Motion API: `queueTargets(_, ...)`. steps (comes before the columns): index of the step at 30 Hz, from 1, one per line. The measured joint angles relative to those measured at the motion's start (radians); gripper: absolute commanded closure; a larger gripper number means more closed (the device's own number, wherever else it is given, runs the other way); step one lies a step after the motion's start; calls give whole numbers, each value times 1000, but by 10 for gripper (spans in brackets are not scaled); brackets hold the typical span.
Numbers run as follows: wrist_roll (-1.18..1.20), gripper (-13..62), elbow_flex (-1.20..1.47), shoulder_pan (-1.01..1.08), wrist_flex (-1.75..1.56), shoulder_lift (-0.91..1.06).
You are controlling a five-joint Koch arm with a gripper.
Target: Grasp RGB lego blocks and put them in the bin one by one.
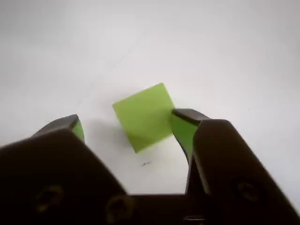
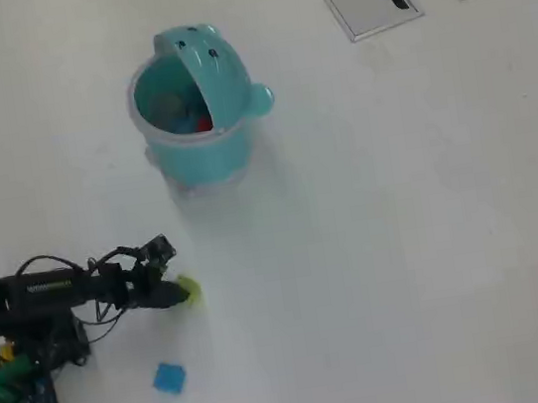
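In the wrist view the tool (image 1: 125, 125) stands wide, its two dark jaws spread to either side of the yellow-green block (image 1: 144, 117). The right jaw's green-lined tip touches, or all but touches, the block's right edge; the left jaw's tip stands clear of it with bare table (image 1: 225, 56) between. The block lies flat on the table and is turned cornerwise to the jaws, one corner pointing up and to the right in that view. Its top face looks near square, so no long axis can be told.

In the overhead view the tool (image 2: 184, 292) sits at the end of the dark arm (image 2: 61, 291), which reaches rightward from the left edge, and the yellow-green block (image 2: 189, 291) shows just at its tip. The blue block (image 2: 170, 378) lies on the table below the arm, apart from the tool, also turned a little askew. Well above, the bin (image 2: 204, 150) stands upright with its dotted flap raised at the far rim and a knob at its right side. Something red (image 2: 203, 124) shows inside the bin, too small to make out further.
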Motion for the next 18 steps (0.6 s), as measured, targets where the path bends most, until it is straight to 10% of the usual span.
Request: queueTargets(18, 0, 154, 95, 5, -130, -104)
